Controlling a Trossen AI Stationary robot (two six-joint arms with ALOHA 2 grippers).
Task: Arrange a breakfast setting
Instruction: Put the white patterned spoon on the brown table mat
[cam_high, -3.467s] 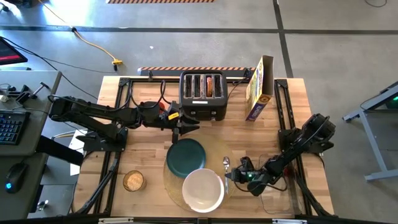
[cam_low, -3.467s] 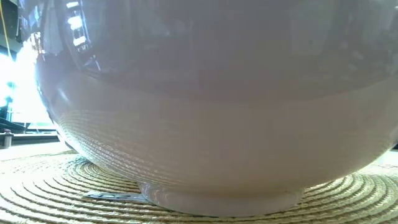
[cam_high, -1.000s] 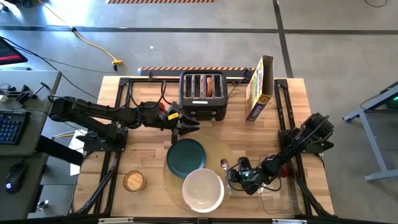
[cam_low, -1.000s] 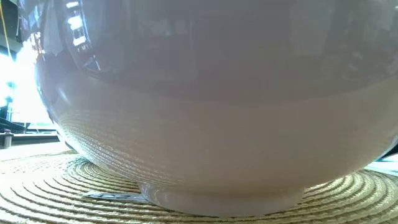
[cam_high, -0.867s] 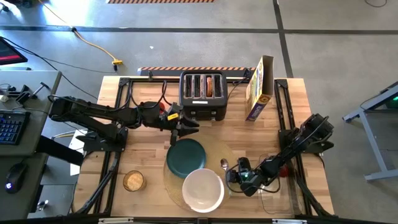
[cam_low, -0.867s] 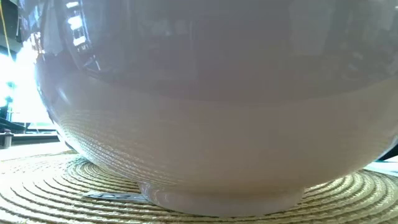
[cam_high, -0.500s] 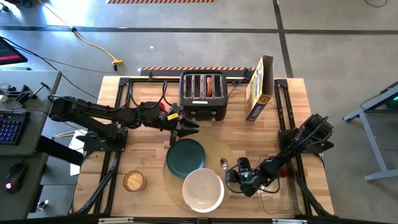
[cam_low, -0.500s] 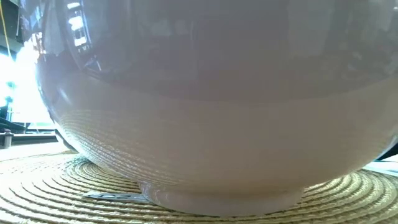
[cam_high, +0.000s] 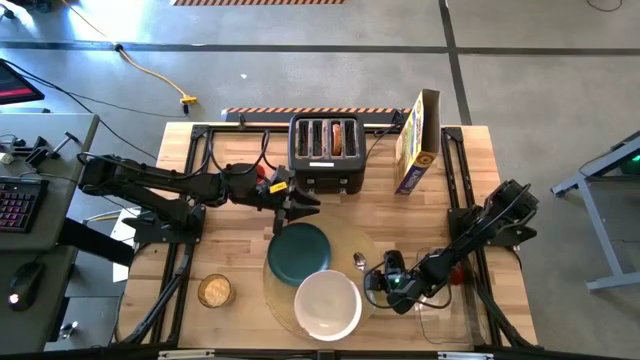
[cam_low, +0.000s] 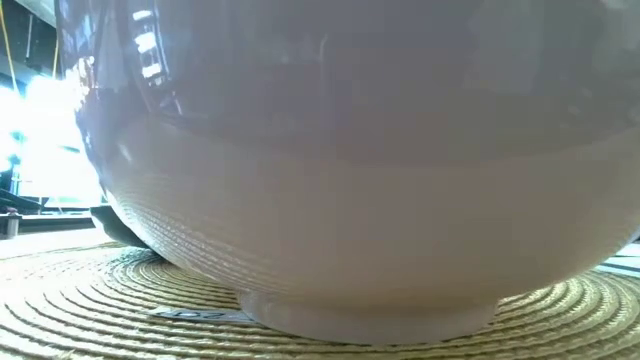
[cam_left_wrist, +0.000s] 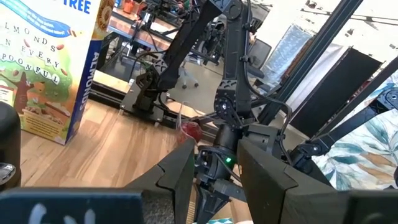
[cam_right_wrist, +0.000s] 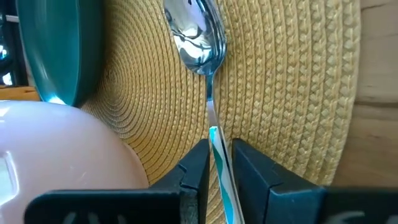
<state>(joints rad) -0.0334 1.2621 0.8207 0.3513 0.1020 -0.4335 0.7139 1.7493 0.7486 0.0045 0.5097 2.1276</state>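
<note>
My right gripper (cam_right_wrist: 216, 163) sits low at the lower right of the high view, and its two dark fingers (cam_right_wrist: 198, 163) are slightly open around the handle of the small metal spoon (cam_right_wrist: 198, 34). In my right wrist view the handle runs between the fingers and the shiny spoon head lies flat on the woven tan placemat (cam_right_wrist: 292, 81), with the dark teal plate (cam_right_wrist: 59, 50) along the upper left edge and the white bowl (cam_right_wrist: 68, 149) at the lower left. From above, the spoon (cam_high: 360, 262) lies on the right part of the placemat (cam_high: 345, 238), just right of the plate (cam_high: 300, 251) and above right of the bowl (cam_high: 327, 305), which overlaps the plate's lower edge.

My left gripper (cam_high: 298, 204) hovers in the centre of the high view, between the black toaster (cam_high: 325, 154) and the plate's top edge. Its fingers (cam_left_wrist: 180, 177) stand apart with nothing between them.

The surface is a light wooden table (cam_high: 240, 235). A cereal box (cam_high: 417, 140) stands upright at its upper right, beside the toaster, and a round glass of tan food stands at the lower left, well apart from the placemat. The low view is almost filled by the bowl's side (cam_low: 380, 170) resting on the mat. Around the table is grey concrete floor, with a desk and keyboard (cam_high: 17, 200) at the left edge. My left wrist view shows the right arm (cam_left_wrist: 227, 118), a small red item (cam_left_wrist: 190, 130) on the table beside it, and cluttered workshop space behind.
</note>
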